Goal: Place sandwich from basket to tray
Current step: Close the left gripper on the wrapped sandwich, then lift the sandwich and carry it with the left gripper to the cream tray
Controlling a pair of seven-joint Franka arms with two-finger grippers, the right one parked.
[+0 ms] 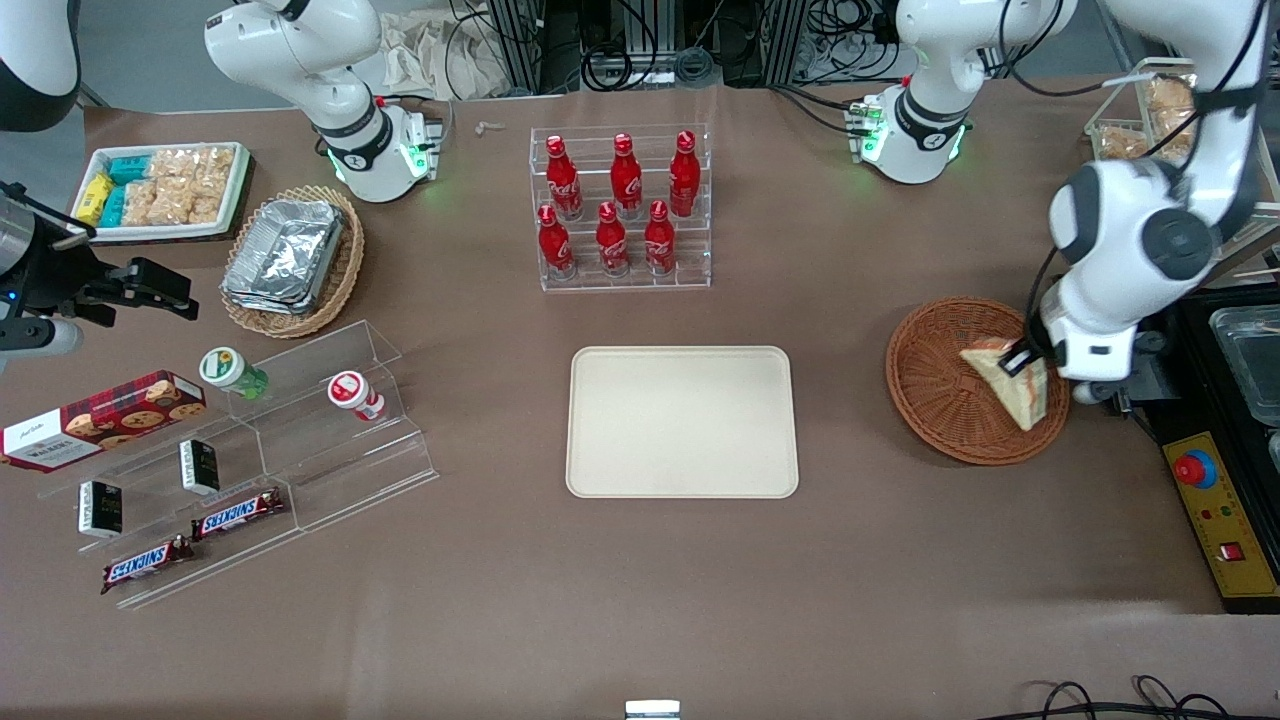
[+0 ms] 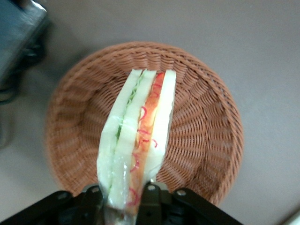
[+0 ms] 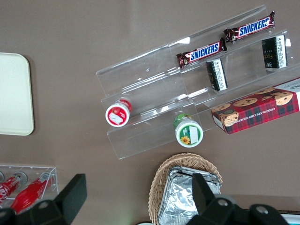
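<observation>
The gripper [image 1: 1020, 362] is over the basket [image 1: 940, 400], and it squeezes the sandwich [image 1: 1010, 385] between its two fingers. The basket is round, brown and woven. It sits on the brown table [image 1: 640, 600] beside the tray [image 1: 682, 421], toward the working arm's end of the table. The tray is big, flat and cream.

In the front view, the sandwich is a pale wedge. One corner is up at the gripper, and the rest hangs down over the part of the basket away from the tray. It is hard to tell there if the low end touches the basket. Some of the filling shows from there.

The left wrist view looks straight down past the gripper [image 2: 123, 199]. Here the sandwich [image 2: 138, 140] shows its cut edge, with white bread, a green layer and a red layer. Clear wrap shines around it. A black finger [image 2: 151, 197] presses on each side of its near end. The basket [image 2: 201, 131] spreads out under the sandwich. Only a bit of the tray can be seen in this view.

The right wrist view shows other things. It shows a corner of the tray [image 3: 14, 93]. It also shows two Snickers bars [image 3: 201, 52] on a clear stand near a cookie box [image 3: 258, 110]. The basket and sandwich do not show there.
</observation>
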